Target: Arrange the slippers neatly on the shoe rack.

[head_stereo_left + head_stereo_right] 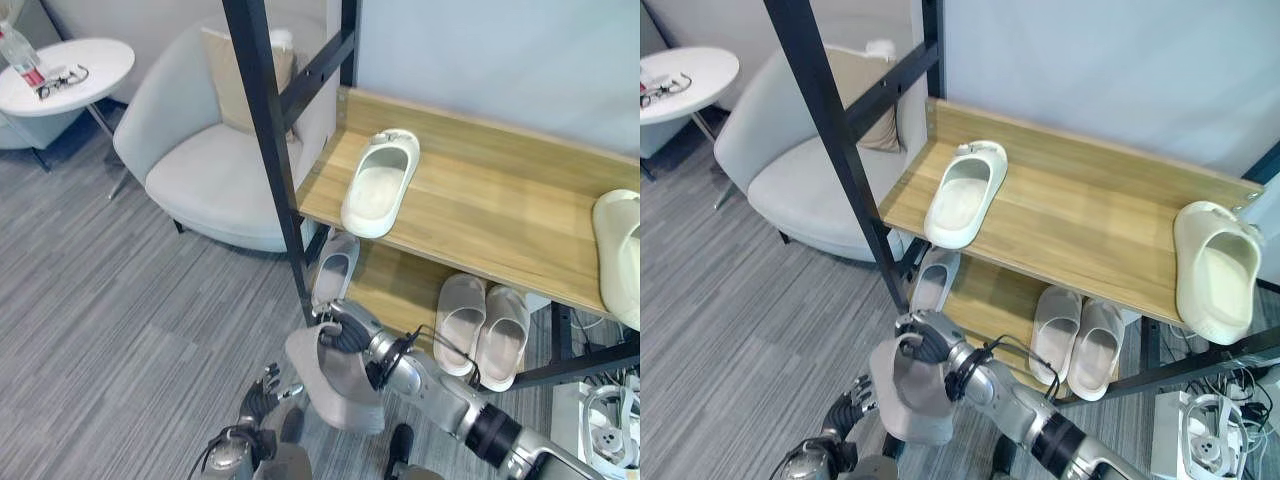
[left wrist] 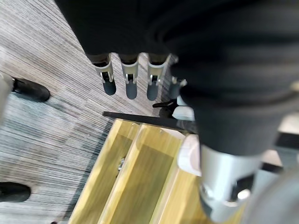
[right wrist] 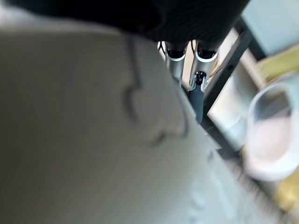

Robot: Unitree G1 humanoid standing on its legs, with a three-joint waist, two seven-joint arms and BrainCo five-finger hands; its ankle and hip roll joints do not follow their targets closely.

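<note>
Right hand [image 1: 345, 335] around sole-down slipper [image 1: 335, 385]

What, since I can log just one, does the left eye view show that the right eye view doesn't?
Left eye view: a bottle on the round table. Right eye view: the far-right slipper whole, not cut by the frame. Both: the right robot hand holding a grey slipper, the open left robot hand, a white slipper on the top shelf, a pair below, an armchair.
</note>
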